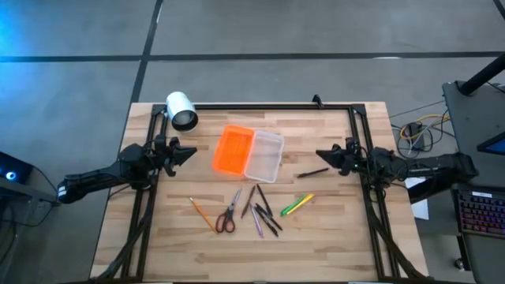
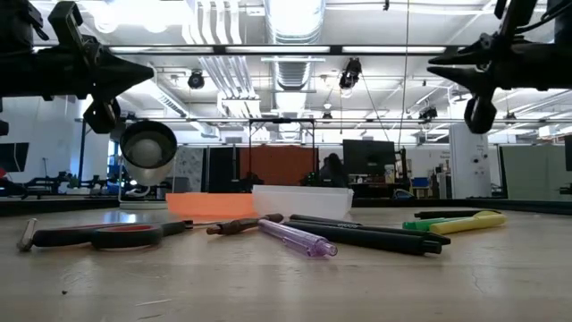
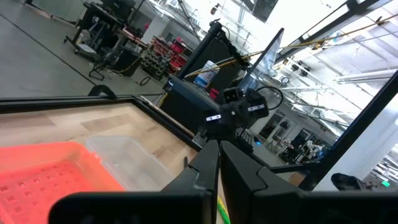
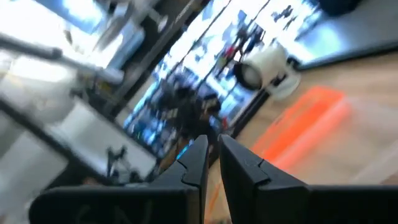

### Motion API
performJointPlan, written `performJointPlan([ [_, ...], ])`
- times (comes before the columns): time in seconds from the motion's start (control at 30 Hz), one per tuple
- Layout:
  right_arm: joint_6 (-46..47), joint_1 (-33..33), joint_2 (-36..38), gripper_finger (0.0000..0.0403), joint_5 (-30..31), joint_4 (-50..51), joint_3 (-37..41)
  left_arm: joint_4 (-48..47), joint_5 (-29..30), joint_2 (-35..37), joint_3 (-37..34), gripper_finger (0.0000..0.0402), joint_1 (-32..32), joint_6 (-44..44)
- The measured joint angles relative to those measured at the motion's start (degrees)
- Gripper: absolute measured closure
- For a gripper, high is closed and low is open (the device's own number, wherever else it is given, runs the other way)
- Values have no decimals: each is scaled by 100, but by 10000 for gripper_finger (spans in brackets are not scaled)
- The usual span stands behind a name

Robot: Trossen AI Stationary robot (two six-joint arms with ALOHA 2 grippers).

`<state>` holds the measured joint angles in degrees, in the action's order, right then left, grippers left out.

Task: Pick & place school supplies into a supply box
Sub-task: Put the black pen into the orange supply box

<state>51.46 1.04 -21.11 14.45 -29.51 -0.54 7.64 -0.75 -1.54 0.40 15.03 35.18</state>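
1. Supplies lie loose on the counter [image 1: 331, 237], at about six o'clock from the box [image 1: 249, 154], which sits open near the counter's middle with its orange lid [image 1: 233, 149] folded flat at the nine o'clock side of the clear tray [image 1: 264, 155].
2. Scissors [image 1: 227, 218] lie flat, red handles toward six o'clock. They look like the heaviest item, stiff and slick on the blades; I would take them across the handles or at the pivot.
3. An orange pencil [image 1: 200, 213] lies just beside the scissors at nine o'clock. It looks light, rigid and prone to rolling; a pinch at mid-length seems best.
4. Thin pens [image 1: 262, 211] fan out at three o'clock of the scissors, some crossing, so one lifted may drag its neighbour. One more dark pen [image 1: 313, 172] lies apart, near the right arm.
5. A green and a yellow marker lie side by side further toward three o'clock, fatter and probably easier to grip around the barrel.
6. The left gripper [image 1: 189, 151] hangs above the counter at nine o'clock of the box, fingers pressed together and empty.
7. The right gripper [image 1: 319, 154] hangs at three o'clock of the box, fingers nearly together with a slim gap, holding nothing.
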Motion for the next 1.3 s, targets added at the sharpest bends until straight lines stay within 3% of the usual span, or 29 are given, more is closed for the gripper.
performJointPlan([
  [0.2,581,-3,-219,369,460,-638,2,0,0,0,0,401,0,0],
  [0.47,380,8,-539,369,653,-2355,-2,-3,0,-2,0,401,0,0],
  [0.63,174,26,-775,369,1387,-2381,0,-4,0,-2,1,401,0,0],
  [0.73,132,79,-997,369,1357,-2236,-2,-4,0,-2,2,401,0,0],
  [0.83,389,96,-1270,367,1142,-1621,-19,-4,-1,-2,1,401,0,0],
  [0.97,289,126,-1651,340,557,322,-530,-4,0,-2,2,401,0,0],
  [1.17,-1065,140,-2409,273,366,4142,-2079,-5,-1,-2,0,401,0,0],
  [1.3,-1887,149,-3049,241,306,5696,-2881,-4,0,-2,0,401,0,0],
])
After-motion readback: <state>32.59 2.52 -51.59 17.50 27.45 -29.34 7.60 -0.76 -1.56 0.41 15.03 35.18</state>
